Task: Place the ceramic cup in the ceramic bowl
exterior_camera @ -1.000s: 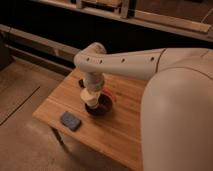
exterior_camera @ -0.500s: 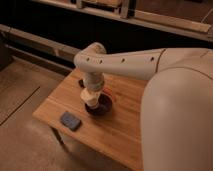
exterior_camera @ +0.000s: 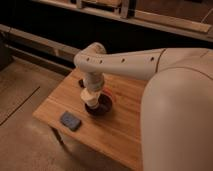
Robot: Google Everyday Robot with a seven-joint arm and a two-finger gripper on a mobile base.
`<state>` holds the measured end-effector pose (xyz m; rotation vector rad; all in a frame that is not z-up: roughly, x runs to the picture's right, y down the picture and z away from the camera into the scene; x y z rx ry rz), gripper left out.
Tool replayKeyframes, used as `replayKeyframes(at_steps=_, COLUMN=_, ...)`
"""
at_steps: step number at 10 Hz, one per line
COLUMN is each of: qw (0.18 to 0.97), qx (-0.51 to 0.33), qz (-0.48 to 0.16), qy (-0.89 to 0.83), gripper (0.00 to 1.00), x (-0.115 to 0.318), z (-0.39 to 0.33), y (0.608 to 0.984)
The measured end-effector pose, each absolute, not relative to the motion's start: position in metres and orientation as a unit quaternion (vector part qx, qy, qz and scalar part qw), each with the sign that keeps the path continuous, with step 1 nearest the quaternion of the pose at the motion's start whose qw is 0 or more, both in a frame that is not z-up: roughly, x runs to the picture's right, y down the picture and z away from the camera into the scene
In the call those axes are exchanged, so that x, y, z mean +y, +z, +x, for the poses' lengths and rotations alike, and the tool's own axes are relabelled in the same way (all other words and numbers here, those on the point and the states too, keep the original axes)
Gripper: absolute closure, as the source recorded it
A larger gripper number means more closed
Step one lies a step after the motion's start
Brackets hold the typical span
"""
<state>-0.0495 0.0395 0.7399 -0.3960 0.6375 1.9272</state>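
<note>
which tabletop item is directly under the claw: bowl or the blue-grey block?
The dark maroon ceramic bowl. The claw hangs right over it with the cream ceramic cup; the flat blue-grey block lies apart, near the table's front-left edge.

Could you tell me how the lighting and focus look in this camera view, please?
Camera view: dim, warm light, soft throughout; the background is nearly black; the arm shades the ceramic bowl, where the gripper hangs with the ceramic cup; the blue-grey block reads clearly on the wooden table.

wooden table point(exterior_camera: 117, 132) | beige floor point(exterior_camera: 22, 95) | dark wall ledges point(exterior_camera: 45, 42)
</note>
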Motion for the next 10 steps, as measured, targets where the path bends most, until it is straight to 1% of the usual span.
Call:
replayKeyframes(at_steps=1, qw=0.511, qx=0.265, qz=-0.165, qy=0.801, gripper=0.42, x=0.0395, z=-0.0496, y=0.74)
replayKeyframes(at_steps=2, qw=0.511, qx=0.265, qz=-0.165, qy=0.801, gripper=0.36, x=0.0395, z=-0.0495, y=0.74)
replayKeyframes(at_steps=3, qw=0.511, qx=0.265, qz=-0.165, qy=0.801, gripper=0.26, x=0.0395, z=-0.0496, y=0.74)
replayKeyframes(at_steps=4, qw=0.511, qx=0.265, qz=-0.165, qy=0.801, gripper=0.2, x=0.0395, z=-0.0495, y=0.74)
replayKeyframes(at_steps=10, qw=0.511, qx=0.265, qz=-0.165, qy=0.801, gripper=0.2, x=0.0395, z=-0.0496, y=0.74)
